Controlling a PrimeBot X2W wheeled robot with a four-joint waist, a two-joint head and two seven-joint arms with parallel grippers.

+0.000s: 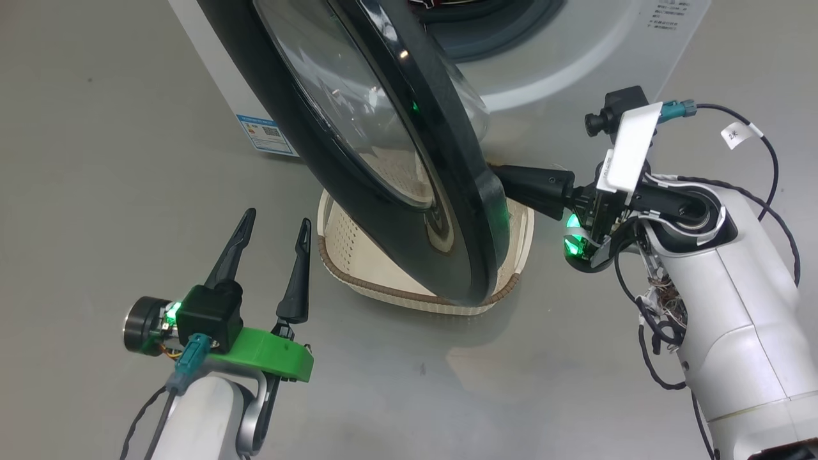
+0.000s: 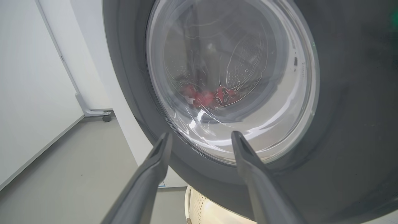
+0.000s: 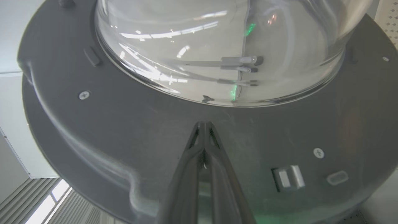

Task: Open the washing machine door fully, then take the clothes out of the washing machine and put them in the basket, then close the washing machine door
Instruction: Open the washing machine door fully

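The washing machine door (image 1: 383, 160) stands part-way open, swung out above the basket (image 1: 383, 291) on the floor before the washing machine (image 1: 575, 57). The right gripper (image 3: 203, 126), pinched together on nothing, has its tips at the door's dark inner face. The left gripper (image 1: 277, 219) hangs spread wide and empty near the door's outer side. Red clothes (image 2: 208, 96) lie in the drum.
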